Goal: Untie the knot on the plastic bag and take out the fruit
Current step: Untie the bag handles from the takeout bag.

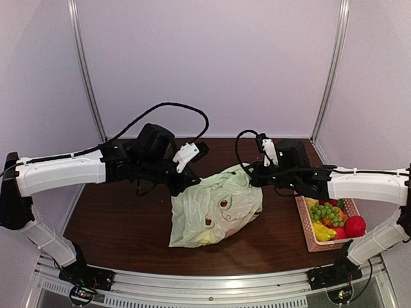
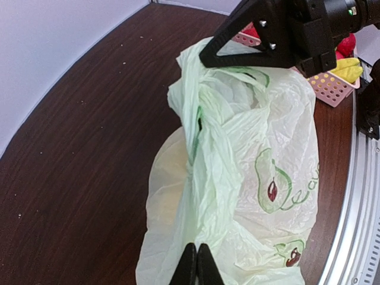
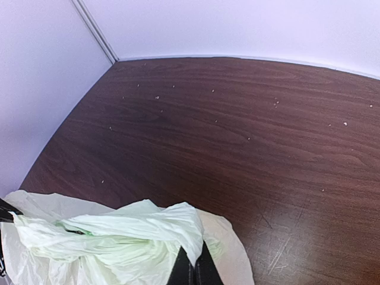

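Both jaws pressed tight: L gripper (image 2: pixel 196 262) pinching plastic bag (image 1: pixel 215 208) at its 10 o'clock corner, R gripper (image 3: pixel 193 265) at 2 o'clock. Bag mid-table (image 1: pixel 122 224), pink basket (image 1: pixel 306 228) at 3 o'clock.

Pale green translucent plastic bag (image 1: pixel 215 208), printed with green-outlined fruit motifs, dark red centres, green script; yellow tinge at its 6 o'clock edge. Dark brown woodgrain table (image 1: pixel 122 224), pale specks. At bag's 3 o'clock: pink perforated basket (image 1: pixel 304 228), green grape bunch (image 1: pixel 326 212), red round fruit (image 1: pixel 354 225).
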`<state>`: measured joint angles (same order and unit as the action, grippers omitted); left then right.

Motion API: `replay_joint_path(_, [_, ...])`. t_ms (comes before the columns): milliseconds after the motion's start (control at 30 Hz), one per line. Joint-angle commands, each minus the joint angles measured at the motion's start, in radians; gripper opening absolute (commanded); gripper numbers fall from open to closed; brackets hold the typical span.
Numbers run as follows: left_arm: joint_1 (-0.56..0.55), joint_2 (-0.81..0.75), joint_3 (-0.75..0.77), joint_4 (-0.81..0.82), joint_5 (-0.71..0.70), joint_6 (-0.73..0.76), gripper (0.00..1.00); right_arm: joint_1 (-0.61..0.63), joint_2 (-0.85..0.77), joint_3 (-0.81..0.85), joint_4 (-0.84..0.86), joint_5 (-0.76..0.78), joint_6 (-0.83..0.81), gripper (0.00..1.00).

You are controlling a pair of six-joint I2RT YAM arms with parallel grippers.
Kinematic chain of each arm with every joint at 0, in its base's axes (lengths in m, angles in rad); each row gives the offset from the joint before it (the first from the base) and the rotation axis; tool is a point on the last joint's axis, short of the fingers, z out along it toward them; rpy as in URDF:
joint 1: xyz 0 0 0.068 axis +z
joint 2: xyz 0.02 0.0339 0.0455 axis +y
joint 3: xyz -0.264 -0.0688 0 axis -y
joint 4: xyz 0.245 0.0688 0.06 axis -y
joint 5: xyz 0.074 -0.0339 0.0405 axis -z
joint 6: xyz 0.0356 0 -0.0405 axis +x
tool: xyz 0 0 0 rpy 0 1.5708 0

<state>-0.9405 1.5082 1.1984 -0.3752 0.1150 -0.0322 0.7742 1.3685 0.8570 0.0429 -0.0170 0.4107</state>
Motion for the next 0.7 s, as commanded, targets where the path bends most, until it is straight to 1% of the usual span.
replay_joint_path(0, [0.036,-0.065,-0.001,0.015,-0.012,0.002,0.0,-0.032,-0.078,-0.053,0.052,0.09,0.043,0.0])
replay_joint_path(133, [0.047,-0.077,-0.005,0.022,0.006,-0.001,0.0,-0.049,-0.121,-0.095,0.063,0.129,0.063,0.0])
replay_joint_path(300, [0.054,-0.077,-0.008,0.029,0.03,-0.008,0.0,-0.055,-0.141,-0.14,0.078,0.125,0.083,0.0])
replay_joint_path(433, [0.054,-0.06,-0.006,0.036,0.118,-0.002,0.0,-0.053,-0.14,-0.177,0.131,0.049,0.078,0.0])
replay_joint_path(533, [0.054,-0.054,0.003,0.042,0.258,0.022,0.01,-0.053,-0.138,-0.203,0.208,-0.091,0.055,0.0])
replay_joint_path(600, [0.051,-0.061,-0.004,0.062,0.334,0.054,0.19,-0.05,-0.139,-0.22,0.272,-0.191,0.049,0.0])
replay_joint_path(667, [0.046,-0.07,-0.011,0.073,0.364,0.069,0.39,-0.048,-0.143,-0.237,0.321,-0.242,0.052,0.0])
